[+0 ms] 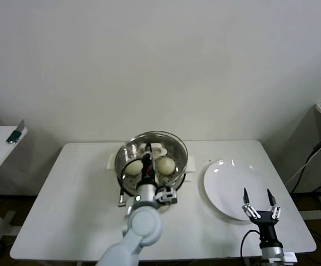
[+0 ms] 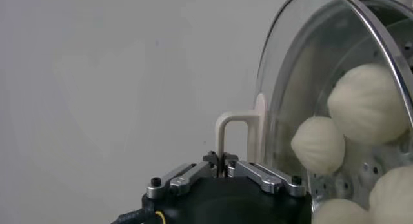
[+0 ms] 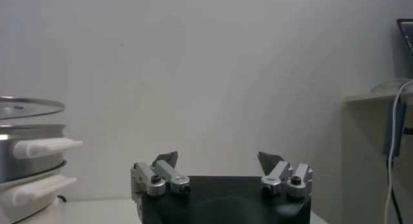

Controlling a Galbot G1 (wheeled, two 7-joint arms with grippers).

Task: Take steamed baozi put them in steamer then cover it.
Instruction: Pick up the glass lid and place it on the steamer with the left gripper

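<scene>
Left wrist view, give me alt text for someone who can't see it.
The left gripper is shut on the cream-white bar handle of the clear glass cover, which is lifted off the steamer. Through the glass, cream-white baozi lie on the perforated tray. A plain pale wall fills the rest.

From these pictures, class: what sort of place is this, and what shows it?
Probably a lab or test room staged as a kitchen: a bare white table against a blank wall, a steamer and plate, and cables alongside.

Steamer (image 1: 128,152) shiny steel; cover (image 2: 303,70) clear glass (metal-rimmed); baozi (image 2: 319,144) matt.
</scene>
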